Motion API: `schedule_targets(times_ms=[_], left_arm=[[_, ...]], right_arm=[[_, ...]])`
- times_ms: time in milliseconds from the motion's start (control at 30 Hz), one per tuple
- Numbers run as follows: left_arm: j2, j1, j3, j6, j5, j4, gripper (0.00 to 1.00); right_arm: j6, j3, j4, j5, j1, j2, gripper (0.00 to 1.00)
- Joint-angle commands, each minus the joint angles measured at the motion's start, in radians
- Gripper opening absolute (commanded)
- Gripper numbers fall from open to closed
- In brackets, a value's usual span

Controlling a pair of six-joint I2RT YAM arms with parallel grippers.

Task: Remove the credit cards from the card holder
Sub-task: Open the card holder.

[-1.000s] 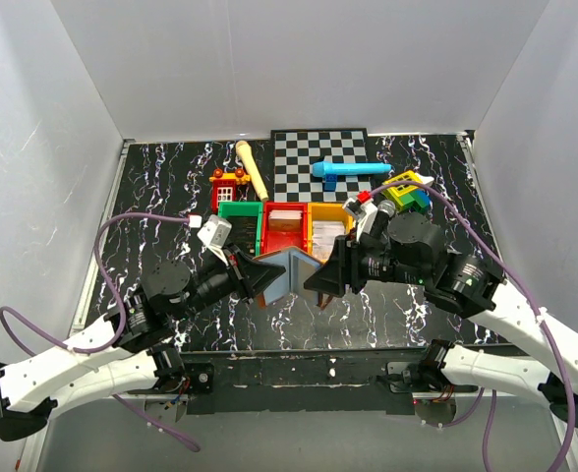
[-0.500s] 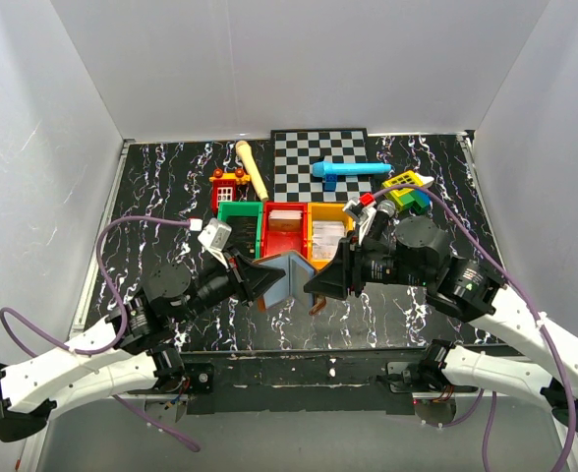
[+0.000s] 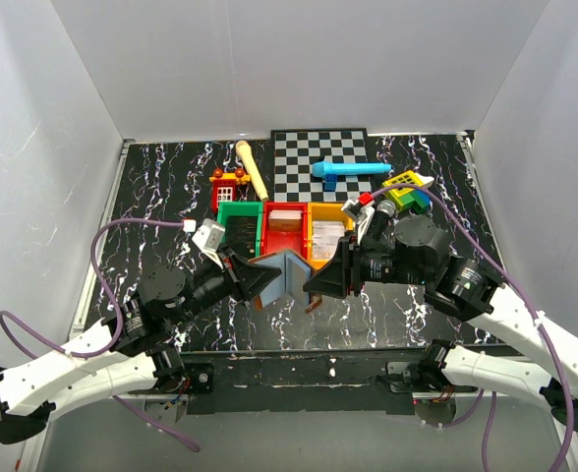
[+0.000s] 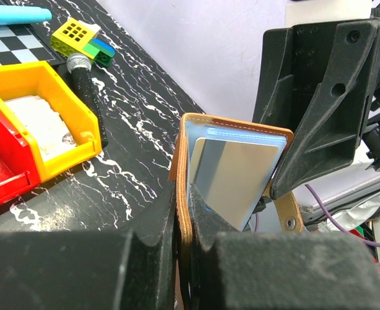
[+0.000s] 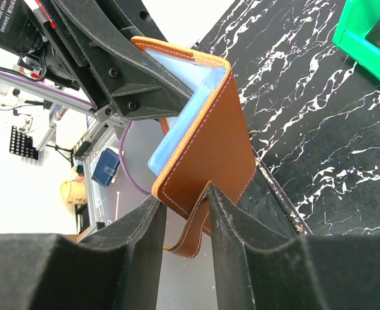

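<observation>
The brown card holder (image 3: 287, 267) hangs half open above the table's near middle, between both grippers. My left gripper (image 3: 267, 278) is shut on its left flap; in the left wrist view the brown edge (image 4: 183, 161) runs up from between the pads of that gripper (image 4: 185, 226). A pale silver credit card (image 4: 232, 174) sits in the blue-grey inner pocket. My right gripper (image 3: 314, 280) straddles the other flap (image 5: 209, 129). In the right wrist view the gripper (image 5: 185, 206) is open, with the flap's corner and strap between its fingers and a gap on the left side.
Green (image 3: 240, 221), red (image 3: 284, 228) and orange (image 3: 328, 228) bins stand just behind the card holder. Farther back lie a checkerboard (image 3: 320, 157), a blue tool (image 3: 348, 172), a wooden stick (image 3: 253, 169), a red toy house (image 3: 229, 185) and coloured bricks (image 3: 407, 189).
The right gripper's jaws have narrowed around the card holder's right flap. The left gripper has kept its grip and barely shifted.
</observation>
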Motion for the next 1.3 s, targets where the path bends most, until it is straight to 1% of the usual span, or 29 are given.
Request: schedule_targets(times_ms=[0,200,400,433,500,567,700,833,1267], left_arm=[[-0.017,-0.003,0.013,0.002,-0.015,0.012,0.0],[-0.017,-0.003,0.01,0.004,-0.016,0.006,0.0],[-0.017,-0.003,0.001,0.001,-0.016,0.015,0.0],[-0.019,-0.003,-0.002,0.002,-0.016,0.013,0.0],[-0.023,-0.003,-0.004,-0.003,-0.016,0.013,0.0],[-0.022,-0.003,-0.004,-0.004,-0.013,0.015,0.0],[-0.022,-0.003,-0.004,-0.01,-0.012,0.015,0.0],[-0.023,-0.003,-0.008,-0.015,-0.01,0.021,0.0],[0.013,-0.003,-0.011,-0.061,0.068,0.093,0.0]], right_arm=[[-0.022,0.034,-0.003,-0.004,-0.002,0.003,0.38],[-0.025,0.02,0.014,0.009,-0.002,-0.02,0.4],[-0.025,0.019,0.017,0.011,-0.004,-0.025,0.38],[-0.026,0.014,0.026,0.01,-0.004,-0.029,0.4],[-0.022,0.011,0.028,0.019,-0.004,-0.039,0.47],[-0.022,0.011,0.022,0.022,-0.004,-0.039,0.47],[-0.017,0.006,0.023,0.023,-0.004,-0.043,0.4],[-0.015,0.003,0.02,0.029,-0.004,-0.051,0.36],[-0.009,0.014,0.0,0.042,-0.004,-0.02,0.28]])
